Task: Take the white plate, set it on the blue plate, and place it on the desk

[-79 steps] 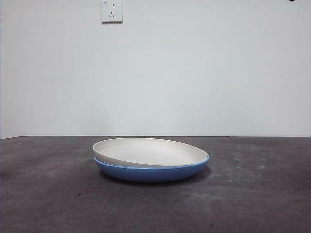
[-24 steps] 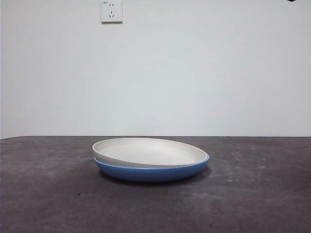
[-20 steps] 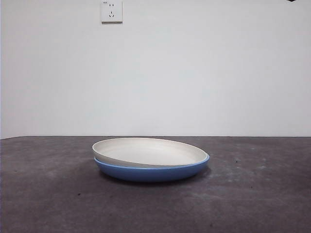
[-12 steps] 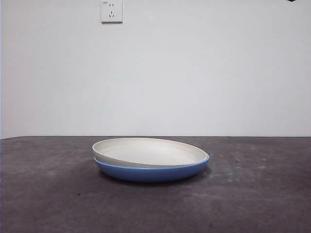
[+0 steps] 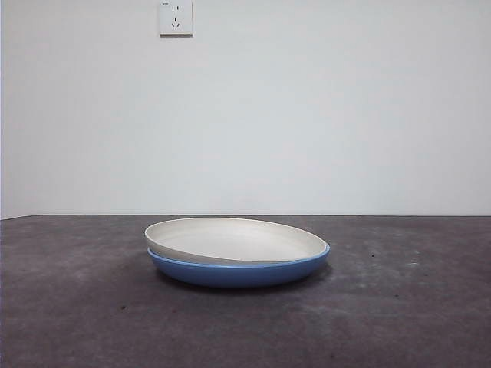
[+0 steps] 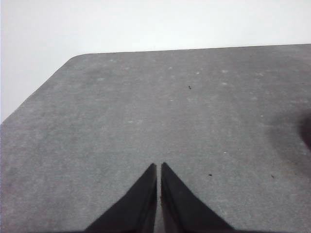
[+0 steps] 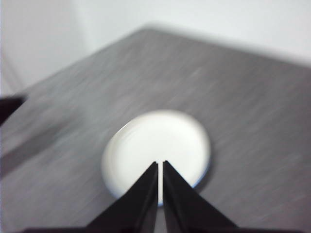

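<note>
**White plate nested on blue plate, both arms clear**

At the middle of the desk (image 5: 399, 307), the white plate (image 5: 234, 239) lies inside the blue plate (image 5: 238, 272), tilted a little so that its rim stands higher on one side than the other. Only the blue plate's outer wall and a thin line of its rim show beneath the cream-white one in the front view. The blue plate rests flat on the dark mottled desk, with bare desk all around the pair.

Seen from the right wrist, the right gripper (image 7: 160, 167) hangs above the stack, apart from it, with its fingers drawn together to a thin slit and gripping nothing. That picture is blurred; the white plate (image 7: 160, 141) shows in the middle as a pale disc, and a sliver of blue edge (image 7: 200, 180) peeps out at one side.

Seen from the left wrist, the left gripper (image 6: 159, 170) sits over bare desk (image 6: 146, 111) near a rounded corner, its fingers likewise pressed nearly closed and empty.

Behind the desk stands a plain white wall (image 5: 322, 115) with a wall socket (image 5: 176, 18) high up.
</note>
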{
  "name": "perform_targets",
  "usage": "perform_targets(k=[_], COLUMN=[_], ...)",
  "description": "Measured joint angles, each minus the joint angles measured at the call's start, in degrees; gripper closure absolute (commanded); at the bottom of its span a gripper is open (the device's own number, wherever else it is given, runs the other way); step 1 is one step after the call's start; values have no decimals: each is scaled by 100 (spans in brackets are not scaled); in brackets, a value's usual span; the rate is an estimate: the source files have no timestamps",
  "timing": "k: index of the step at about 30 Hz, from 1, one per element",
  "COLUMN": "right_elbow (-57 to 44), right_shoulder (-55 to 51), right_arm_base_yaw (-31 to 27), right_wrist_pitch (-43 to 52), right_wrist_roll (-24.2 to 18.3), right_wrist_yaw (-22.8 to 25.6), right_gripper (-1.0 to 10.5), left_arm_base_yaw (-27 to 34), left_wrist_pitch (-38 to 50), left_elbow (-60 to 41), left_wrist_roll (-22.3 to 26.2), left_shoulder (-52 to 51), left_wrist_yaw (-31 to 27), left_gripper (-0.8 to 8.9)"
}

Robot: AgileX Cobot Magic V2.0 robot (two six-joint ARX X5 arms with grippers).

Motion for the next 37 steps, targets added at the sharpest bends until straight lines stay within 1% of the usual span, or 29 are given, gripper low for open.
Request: perform_targets(k=[4,7,12,16,18,24,29,37], right_elbow=[-955,-1672,-2682,-3333,-3593,-4177,-4461,-4474], right_shoulder=[-822,-1412,-2234,-2708,-2887,-3235,-3383,-3386], right_arm_base_yaw=[-758,-1115,-1283,-1290,-1290,-1290,-1290,-1290], right_wrist_pitch=[1088,1742,2575,2907,2966,3001,2997,2214], right_wrist_roll=[-11,-13,-15,-15,-15,-15,15,94], right_wrist_yaw=[317,599,1235,1502,1604,1609,1613,1845], right_gripper=[939,939,939,939,939,939,939,939], left_arm_base_yaw=[-2,-2,-2,-2,-2,-2,0,0], left_wrist_pitch=[0,0,0,0,0,0,0,0], left_elbow=[0,0,0,0,0,0,0,0], left_wrist_roll=[0,0,0,0,0,0,0,0], left_shoulder=[0,0,0,0,0,0,0,0], left_wrist_yaw=[0,0,0,0,0,0,2,0], left_gripper=[799,799,799,799,799,799,799,799])
